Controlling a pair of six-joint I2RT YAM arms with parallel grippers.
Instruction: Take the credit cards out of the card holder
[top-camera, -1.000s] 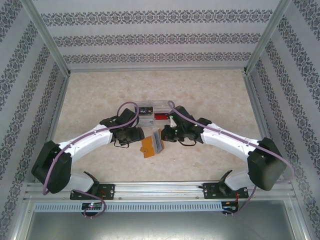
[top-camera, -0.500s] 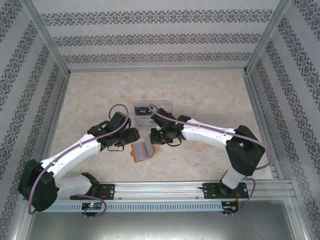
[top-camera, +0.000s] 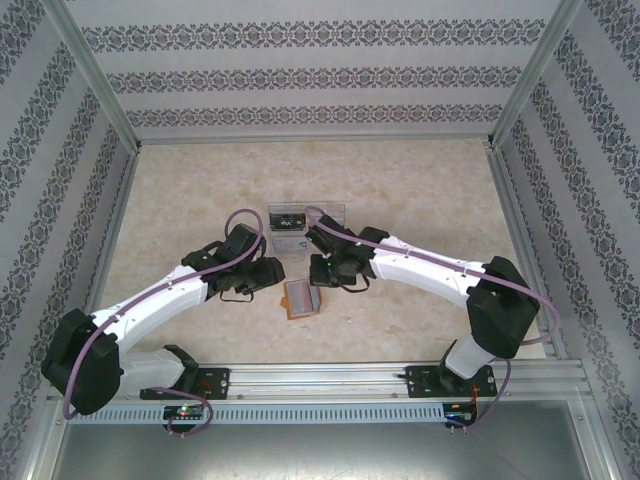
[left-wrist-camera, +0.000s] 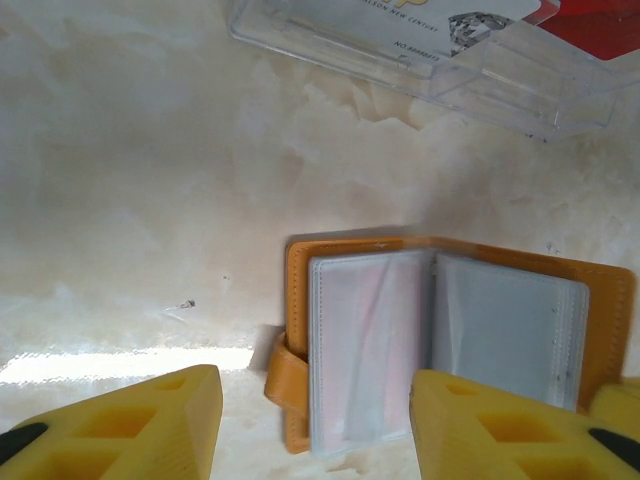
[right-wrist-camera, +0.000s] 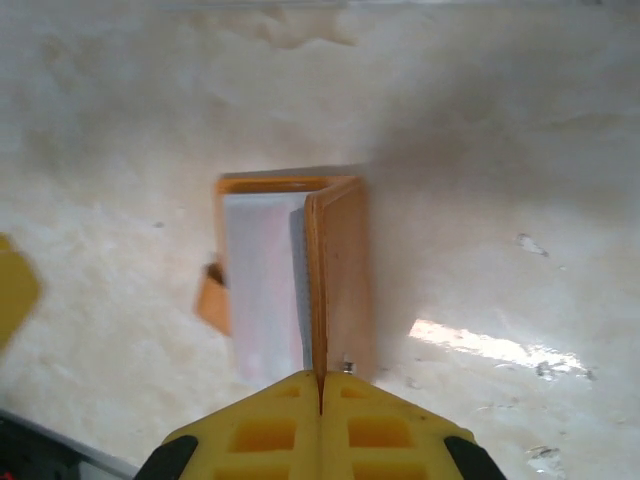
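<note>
**Holder pinned open, left claw lined up on the sleeves**

The small orange-tan folding card holder (top-camera: 302, 298) lies open on the marbled bench (top-camera: 180, 200), near the middle and just in front of both arms. The right claw (right-wrist-camera: 320, 388) is pressed together on the edge of the holder's right cover, and that cover stands tilted up. The left claw (left-wrist-camera: 315, 425) hovers over the near edge of the holder with its yellow fingers (left-wrist-camera: 150, 415) apart, gripping nothing.

We judge this to be the extraction step: one arm steadies the holder while the other goes for a card. The grey-blue see-through pocket sleeves (left-wrist-camera: 370, 340) show a faint pink tint on the left page, so we suspect a card sits inside, though we cannot be sure. The next move calls for a thin pinch on a card edge alone, not on the sleeve.

Beyond the holder, the clear plastic compartment tray (left-wrist-camera: 520, 85) holds a white printed card (left-wrist-camera: 420, 30) and a red card (left-wrist-camera: 600, 25).
</note>
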